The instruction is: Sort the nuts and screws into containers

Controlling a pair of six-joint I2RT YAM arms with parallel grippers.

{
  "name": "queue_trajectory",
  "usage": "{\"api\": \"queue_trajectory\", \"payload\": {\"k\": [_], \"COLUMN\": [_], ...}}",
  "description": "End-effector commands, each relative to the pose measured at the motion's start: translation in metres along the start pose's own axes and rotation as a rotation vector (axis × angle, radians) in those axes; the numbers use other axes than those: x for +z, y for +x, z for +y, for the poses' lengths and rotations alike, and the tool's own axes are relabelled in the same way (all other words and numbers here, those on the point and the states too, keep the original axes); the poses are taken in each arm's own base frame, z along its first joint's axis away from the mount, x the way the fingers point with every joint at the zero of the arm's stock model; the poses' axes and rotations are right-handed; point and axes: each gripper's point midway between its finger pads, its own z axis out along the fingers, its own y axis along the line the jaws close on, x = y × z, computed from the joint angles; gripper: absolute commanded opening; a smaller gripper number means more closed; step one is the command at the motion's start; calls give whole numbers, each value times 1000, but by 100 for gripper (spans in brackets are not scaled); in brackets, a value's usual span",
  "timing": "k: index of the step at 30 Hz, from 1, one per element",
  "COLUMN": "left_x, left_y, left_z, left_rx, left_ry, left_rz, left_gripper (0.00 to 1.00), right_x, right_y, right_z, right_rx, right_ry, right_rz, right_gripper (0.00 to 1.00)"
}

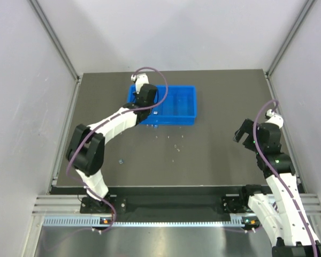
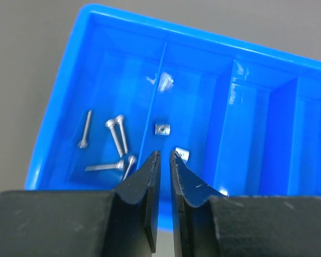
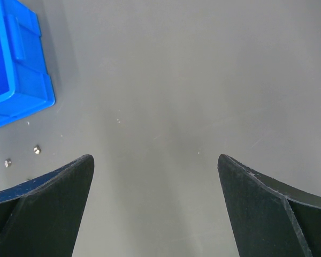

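The blue tray (image 1: 194, 104) lies at the table's back centre. My left gripper (image 1: 154, 112) hovers over its left end. In the left wrist view the tray's (image 2: 61, 101) leftmost compartment holds several screws (image 2: 116, 136). The one beside it holds two nuts (image 2: 162, 128), one of them right by my fingertip (image 2: 181, 154). The left gripper (image 2: 165, 154) is open by a narrow slit with nothing between the jaws. My right gripper (image 1: 239, 134) hangs wide open and empty over the bare table at the right, as its wrist view (image 3: 155, 158) also shows.
Small loose pieces (image 1: 171, 140) lie scattered on the dark table just in front of the tray, and one more (image 1: 121, 159) lies nearer the left arm. The right wrist view shows the tray's corner (image 3: 21, 80) and two specks (image 3: 36, 149) beside it.
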Motion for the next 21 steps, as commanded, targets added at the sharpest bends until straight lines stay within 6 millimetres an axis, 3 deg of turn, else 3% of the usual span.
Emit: {"api": "queue_trajectory", "payload": {"k": [1, 4, 7, 12, 16, 18, 21], "left_x": [17, 23, 16, -23, -69, -83, -100], "left_y": [-25, -22, -23, -27, 1, 18, 36], "left_z": [-25, -22, -22, -21, -19, -13, 21], "left_rx": [4, 13, 9, 6, 16, 10, -74], "left_ry": [97, 71, 88, 181, 258, 245, 143], "left_rz": [-46, -35, -28, -3, 62, 97, 136], "left_gripper": [17, 18, 20, 33, 57, 60, 60], "right_x": [-1, -1, -1, 2, 3, 3, 3], "right_y": [-15, -15, -14, -13, -11, -11, -10], "right_z": [3, 3, 2, 2, 3, 4, 5], "right_rx": [1, -2, -1, -8, -5, -4, -4], "right_ry": [-1, -1, 5, 6, 2, -3, -11], "right_rz": [-51, -48, -51, -38, -35, -34, -30], "right_gripper": [100, 100, 100, 100, 100, 100, 100]}}
